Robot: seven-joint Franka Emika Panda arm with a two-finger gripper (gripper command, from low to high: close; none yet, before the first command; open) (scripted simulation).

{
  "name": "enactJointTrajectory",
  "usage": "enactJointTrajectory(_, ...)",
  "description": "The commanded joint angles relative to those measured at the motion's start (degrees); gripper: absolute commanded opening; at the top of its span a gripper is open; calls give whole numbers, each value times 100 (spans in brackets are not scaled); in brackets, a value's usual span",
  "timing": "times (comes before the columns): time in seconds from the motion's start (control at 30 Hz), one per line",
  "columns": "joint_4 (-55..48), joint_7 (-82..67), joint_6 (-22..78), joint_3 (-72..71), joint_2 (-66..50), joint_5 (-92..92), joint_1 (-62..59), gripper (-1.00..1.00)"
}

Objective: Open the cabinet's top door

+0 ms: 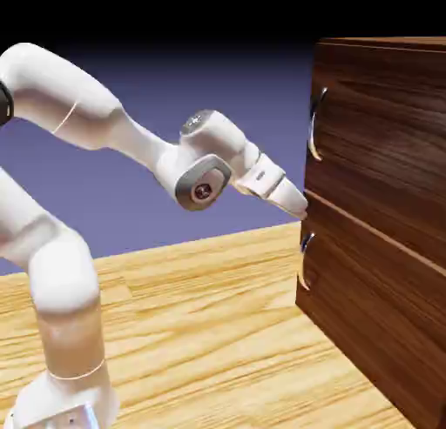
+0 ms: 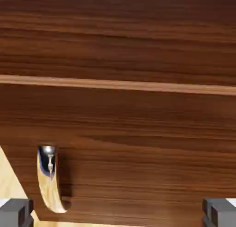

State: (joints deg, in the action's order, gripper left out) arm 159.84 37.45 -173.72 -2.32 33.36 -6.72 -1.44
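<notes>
Glossy silver metal handle (image 1: 317, 124), wood-grain cabinet (image 1: 383, 140)

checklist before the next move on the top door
- Fingers open: ok, spread wide apart.
- Nothing held: ok, only cabinet front shows between them.
- Fingers level with the top door's handle: not ok, they sit below it, near the seam between the panels.
- Top door still to open: ok, it looks closed.
- Lower handle outside the grip: ok, it stands free.
- Fingertips clear of the cabinet front: cannot tell, they look very close to it.
</notes>
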Motion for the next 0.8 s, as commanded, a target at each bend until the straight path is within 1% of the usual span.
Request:
enactJointTrajectory(0.0, -43, -186, 11, -86, 26, -250, -79, 100)
enactJointTrajectory(0.77, -1034, -4457, 253, -2064, 622, -5982, -1890, 100)
